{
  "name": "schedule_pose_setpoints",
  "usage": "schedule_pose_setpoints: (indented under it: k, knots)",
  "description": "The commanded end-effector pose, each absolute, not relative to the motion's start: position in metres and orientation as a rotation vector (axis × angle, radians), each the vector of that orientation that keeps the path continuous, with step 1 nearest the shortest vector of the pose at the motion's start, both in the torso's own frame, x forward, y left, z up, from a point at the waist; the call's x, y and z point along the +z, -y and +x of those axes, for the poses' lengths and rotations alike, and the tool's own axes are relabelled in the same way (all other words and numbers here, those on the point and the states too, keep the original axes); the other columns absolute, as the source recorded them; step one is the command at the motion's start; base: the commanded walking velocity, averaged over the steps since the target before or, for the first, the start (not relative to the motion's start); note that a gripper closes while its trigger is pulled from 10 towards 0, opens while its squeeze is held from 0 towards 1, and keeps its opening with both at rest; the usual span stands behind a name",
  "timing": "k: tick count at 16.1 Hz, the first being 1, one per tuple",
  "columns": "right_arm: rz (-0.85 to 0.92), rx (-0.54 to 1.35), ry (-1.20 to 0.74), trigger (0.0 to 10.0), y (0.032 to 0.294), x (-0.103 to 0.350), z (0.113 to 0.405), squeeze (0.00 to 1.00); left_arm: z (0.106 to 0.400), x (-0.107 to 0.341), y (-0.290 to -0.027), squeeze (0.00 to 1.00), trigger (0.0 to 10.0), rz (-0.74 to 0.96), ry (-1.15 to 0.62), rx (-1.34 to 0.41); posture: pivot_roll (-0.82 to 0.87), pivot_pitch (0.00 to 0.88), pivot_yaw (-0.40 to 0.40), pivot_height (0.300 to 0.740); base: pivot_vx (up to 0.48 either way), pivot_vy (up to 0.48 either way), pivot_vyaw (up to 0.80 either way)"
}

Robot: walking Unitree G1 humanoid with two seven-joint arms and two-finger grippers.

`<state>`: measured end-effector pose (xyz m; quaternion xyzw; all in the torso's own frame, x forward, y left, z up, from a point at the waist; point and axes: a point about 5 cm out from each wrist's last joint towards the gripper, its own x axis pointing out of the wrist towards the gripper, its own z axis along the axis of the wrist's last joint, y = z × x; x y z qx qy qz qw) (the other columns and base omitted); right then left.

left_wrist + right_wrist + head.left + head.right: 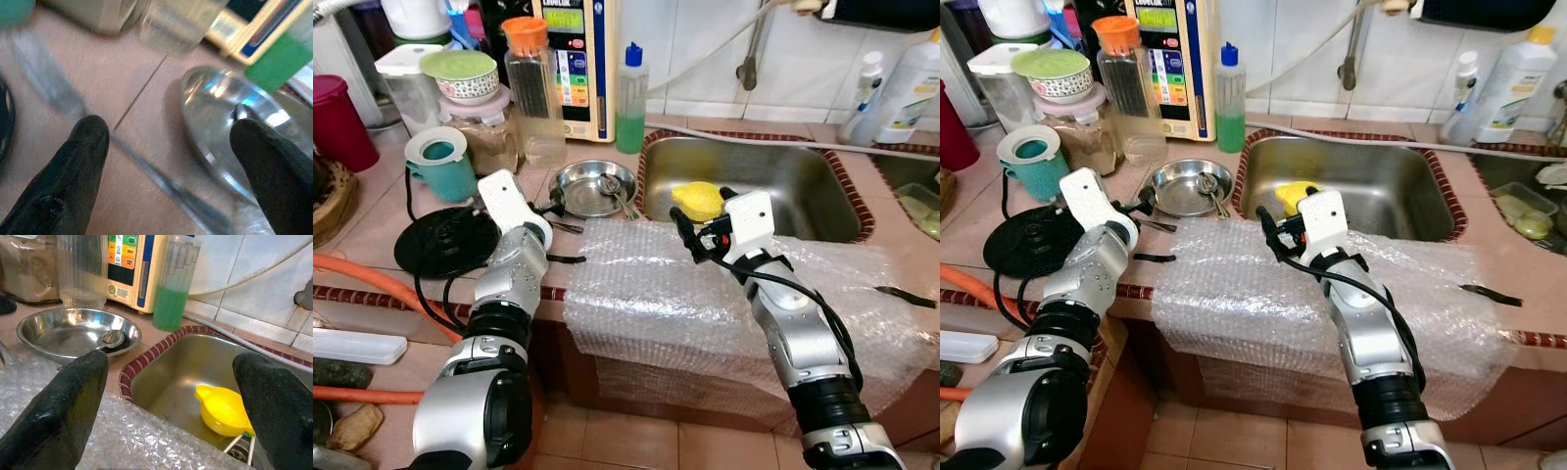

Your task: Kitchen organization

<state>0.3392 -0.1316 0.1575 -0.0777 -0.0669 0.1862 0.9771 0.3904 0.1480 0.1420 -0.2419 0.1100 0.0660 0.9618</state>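
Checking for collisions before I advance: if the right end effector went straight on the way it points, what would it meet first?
Probably the green bottle or the wall behind the sink; the open right end effector points level over the basin. Depth is uncertain.

1. The left hand is low over the worktop, back from its front edge. Its two black fingers are spread wide apart with nothing between them.
2. The silver left arm bends up from below and leans forward.
3. The right hand is past the worktop's front edge. Its fingers are wide apart too, and hold nothing.
4. The right arm stretches forward, with a black cable along it.
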Motion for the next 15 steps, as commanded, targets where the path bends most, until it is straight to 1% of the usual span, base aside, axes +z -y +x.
schedule_pose_setpoints:
  k: [1,2,4,7,10,11,12,15]
  knots:
    - [-0.162,0.387,0.155,10.0,0.129,0.164,0.337,0.0,0.392,0.142,-0.147,0.0,10.0,-0.511,-0.25,0.149,0.01,0.0,0.052,0.74,0.0,0.0,0.0]
    - [-0.165,0.394,0.154,10.0,0.129,0.164,0.336,0.0,0.393,0.142,-0.15,0.0,10.0,-0.535,-0.265,0.174,0.01,0.0,0.05,0.74,0.0,0.0,0.0]
    - [-0.177,0.402,0.153,10.0,0.128,0.165,0.335,0.0,0.396,0.146,-0.152,0.0,10.0,-0.532,-0.273,0.207,0.0,0.0,0.05,0.74,0.0,0.0,0.0]
    - [-0.174,0.403,0.154,10.0,0.127,0.165,0.333,0.0,0.398,0.143,-0.154,0.0,10.0,-0.523,-0.354,0.247,0.0,0.0,0.059,0.74,0.0,0.0,0.0]
    - [-0.177,0.403,0.155,10.0,0.125,0.165,0.331,0.0,0.399,0.145,-0.158,0.0,10.0,-0.454,-0.392,0.275,0.0,0.0,0.07,0.74,0.0,0.0,0.0]
    - [-0.177,0.402,0.157,10.0,0.125,0.165,0.33,0.0,0.399,0.144,-0.156,0.0,10.0,-0.455,-0.412,0.269,-0.01,0.0,0.078,0.74,0.0,0.0,0.0]
    - [-0.179,0.399,0.156,10.0,0.126,0.165,0.329,0.0,0.4,0.144,-0.155,0.0,10.0,-0.4,-0.431,0.259,-0.01,0.0,0.082,0.74,0.0,0.0,0.0]
    - [-0.182,0.396,0.155,10.0,0.126,0.165,0.329,0.0,0.401,0.145,-0.154,0.0,10.0,-0.358,-0.444,0.248,-0.01,0.0,0.088,0.74,0.0,0.0,0.0]
